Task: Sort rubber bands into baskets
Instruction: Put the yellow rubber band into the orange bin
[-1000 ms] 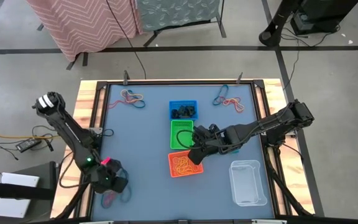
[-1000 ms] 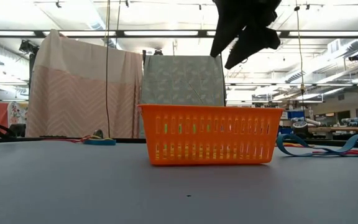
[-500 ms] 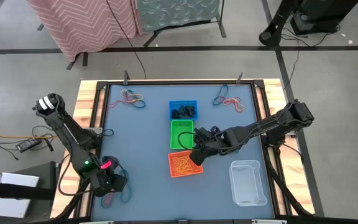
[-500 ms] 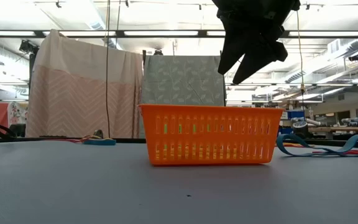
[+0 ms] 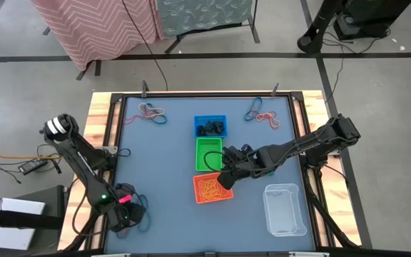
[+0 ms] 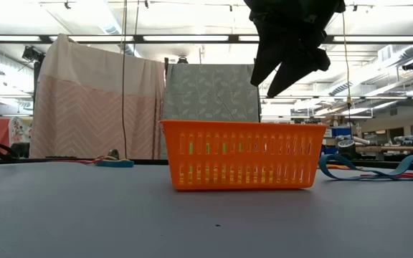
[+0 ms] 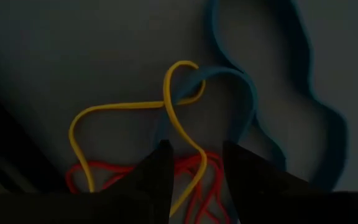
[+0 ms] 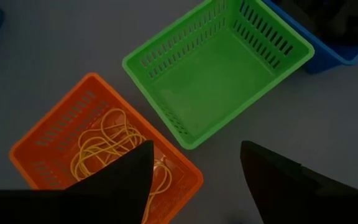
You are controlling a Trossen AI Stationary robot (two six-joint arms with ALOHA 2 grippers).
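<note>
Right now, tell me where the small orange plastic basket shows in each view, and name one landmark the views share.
High view: the small orange plastic basket sits just below centre, under the green basket.
Low view: dead centre on the table, the right gripper hanging open above it.
Left wrist view: not in it.
Right wrist view: lower left, yellow-orange rubber bands inside.
Shared landmark: the green basket beside it.

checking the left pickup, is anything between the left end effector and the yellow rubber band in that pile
Nothing visible. In the left wrist view the left end effector is right over the thin yellow rubber band, its fingers either side of that loop. Thin red rubber bands and a teal-blue rubber band lie tangled with it, so they may come along.
</note>
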